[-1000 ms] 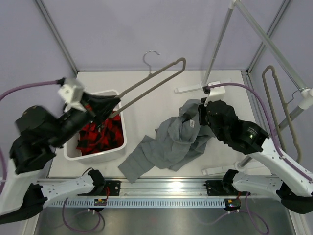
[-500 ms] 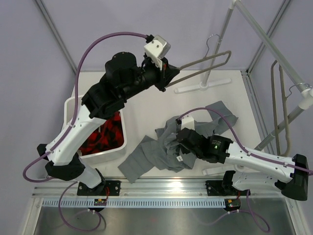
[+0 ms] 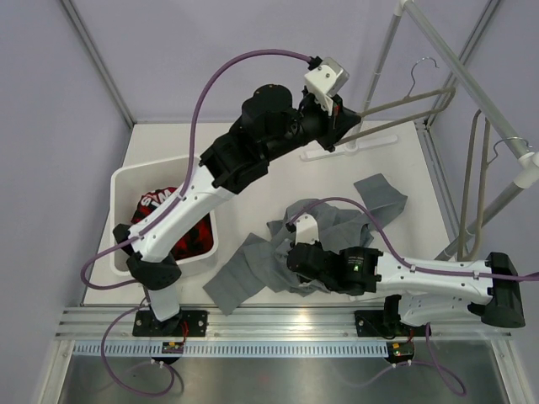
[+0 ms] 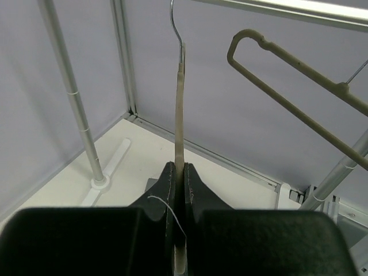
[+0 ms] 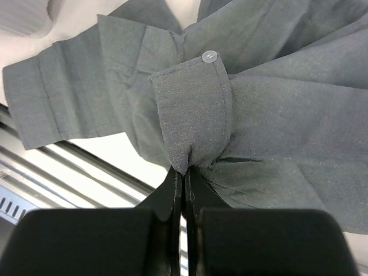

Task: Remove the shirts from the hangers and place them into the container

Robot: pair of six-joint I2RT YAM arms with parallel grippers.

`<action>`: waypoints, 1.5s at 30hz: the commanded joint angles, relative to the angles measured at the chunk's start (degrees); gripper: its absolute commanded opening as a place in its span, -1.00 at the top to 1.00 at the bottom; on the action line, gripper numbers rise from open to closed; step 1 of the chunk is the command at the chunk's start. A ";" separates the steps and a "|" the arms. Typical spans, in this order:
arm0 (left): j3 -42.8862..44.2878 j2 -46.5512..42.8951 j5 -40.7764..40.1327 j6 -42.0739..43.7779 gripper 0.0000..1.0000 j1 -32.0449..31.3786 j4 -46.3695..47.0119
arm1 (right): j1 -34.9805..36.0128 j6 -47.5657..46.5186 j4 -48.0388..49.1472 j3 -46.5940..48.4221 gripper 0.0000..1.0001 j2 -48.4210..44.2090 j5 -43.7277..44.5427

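**Plaid shirt in the basket, grey shirt on the table, one bare hanger held aloft**

The white basket (image 3: 124,180) stands at the left of the table (image 3: 253,168). The red-and-black plaid shirt (image 3: 196,241) lies bunched inside it, partly hidden by the left arm, which crosses over the basket. Nothing else can be made out in it.

The grey shirt (image 3: 251,268) lies crumpled on the table to the right of the basket. One end trails toward the near edge and another reaches toward the far right. The right gripper (image 3: 296,257) is down on the middle of this heap. In the wrist view its jaws are pressed together on a buttoned fold of the grey shirt (image 5: 194,109), the cloth puckering at the fingertips (image 5: 183,173).

The left gripper (image 3: 341,126) is raised at the far side, well away from both shirts. It is clamped narrow on the lower bar of a bare hanger (image 4: 179,115), which stretches off toward the far right, rounded end outermost. A second hanger (image 3: 473,172), also bare, hangs at the right beside the slanted rack pole (image 3: 455,63).
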 commanded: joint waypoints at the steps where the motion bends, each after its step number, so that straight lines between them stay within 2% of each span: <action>1: 4.17 0.70 1.61 -1.24 1.00 -0.57 6.73 | 1.93 4.81 1.97 -0.09 1.00 0.16 4.03; 14: 6.20 4.75 1.44 -4.05 1.00 -2.24 11.74 | 7.46 10.96 0.13 -1.58 1.00 1.92 5.79; 28: 9.36 9.58 2.23 -7.22 1.00 -3.65 12.27 | 9.84 14.05 -2.34 -2.81 1.00 -1.94 7.99; 29: 9.10 9.41 1.88 -7.05 0.96 -3.82 12.01 | 9.84 13.96 -2.25 -3.16 1.00 -2.29 7.90; 32: 6.74 7.74 -0.49 -5.38 0.69 -4.09 10.95 | 9.84 13.61 -2.08 -3.08 1.00 -2.30 7.99; 34: 5.32 5.11 -1.63 -4.24 0.34 -4.18 10.34 | 9.75 13.26 -1.99 -2.81 1.00 -1.95 7.82; 35: 5.06 4.14 -2.77 -2.23 0.02 -4.18 9.38 | 9.84 13.26 -2.07 -2.64 1.00 -1.68 7.81; 37: 2.52 -1.38 -8.36 0.24 -0.14 -4.44 6.21 | 10.02 13.17 -1.99 -2.55 1.00 -1.59 7.73; 38: 0.24 -4.19 -10.58 2.69 -0.31 -4.44 5.86 | 9.93 12.73 -1.73 -2.64 1.00 -1.51 7.81; 39: -5.78 -7.61 -12.69 4.02 -0.34 -4.44 5.76 | 9.93 12.64 -1.64 -2.64 1.00 -1.68 7.90; 41: -12.31 -18.77 -20.33 7.52 -0.38 -4.44 4.98 | 9.93 11.85 -1.72 -2.03 1.00 -1.25 8.08; 43: -21.95 -26.33 -27.35 7.98 -0.50 -4.44 2.88 | 9.84 10.89 -0.76 -1.58 1.00 -0.98 7.90; 44: -25.32 -33.67 -29.31 7.72 -0.54 -4.44 1.65 | 9.93 9.75 -0.32 -0.97 1.00 -0.54 7.82; 45: -28.75 -37.23 -30.63 6.68 -0.54 -4.44 -1.33 | 9.93 9.22 0.38 -0.44 1.00 -0.28 7.64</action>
